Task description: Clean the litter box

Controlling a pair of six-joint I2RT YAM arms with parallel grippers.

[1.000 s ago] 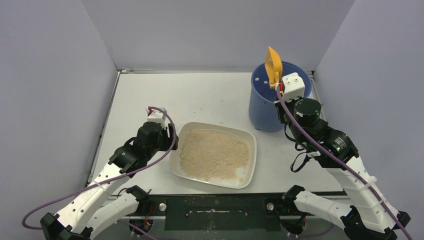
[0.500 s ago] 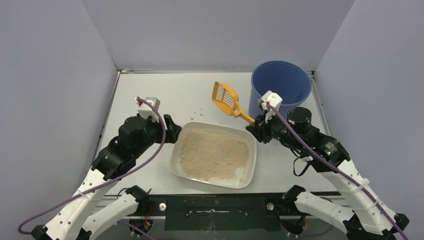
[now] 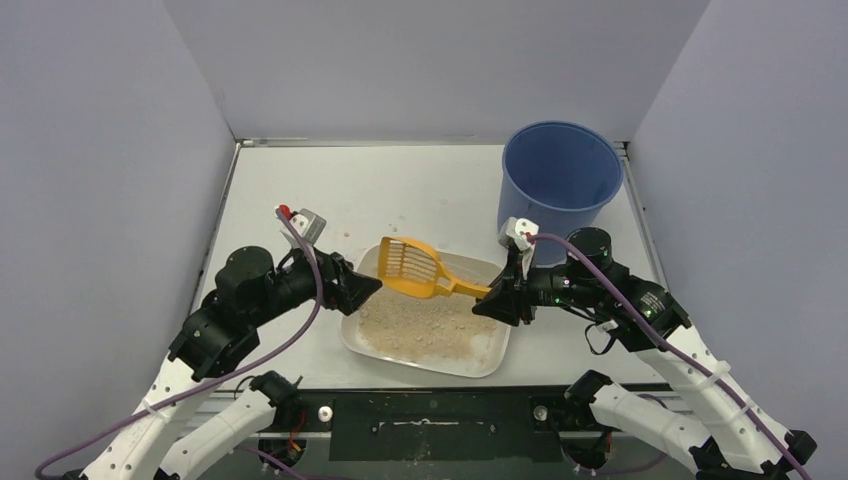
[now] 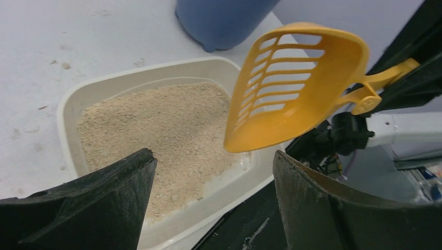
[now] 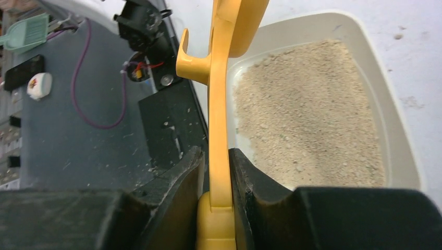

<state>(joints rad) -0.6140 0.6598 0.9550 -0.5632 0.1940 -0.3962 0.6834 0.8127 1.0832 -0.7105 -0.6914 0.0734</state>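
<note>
The right gripper (image 3: 492,300) is clamped narrow on the tail of the orange slotted scoop's (image 3: 410,265) handle, its fingers (image 5: 190,179) pressing the thin handle from both sides. The scoop's basket hangs over the far left part of the litter box (image 3: 425,360), clear of the litter (image 3: 430,320) and tilted; from the left wrist view its slots look empty.

The left gripper (image 3: 360,285) stands wide apart at the box's far left corner, holding nothing, with the basket just beside it. Whether a finger touches the rim there I cannot tell from these views.

The main risk, as I judge it, is the two arms meeting: a sweep toward the box's left side could knock the basket against the left gripper. The grip is also far out on a slim handle, so the scoop may pivot between the fingers when the blade bites into the litter. A steep or fast dig could shove the box, which sits at the table's (image 3: 400,190) near edge, or flick grains over its low rim.

The litter box lies directly below the scoop, its right rim under the right gripper. The blue bucket (image 3: 560,180) stands beyond the box's far right corner, apart from it.
</note>
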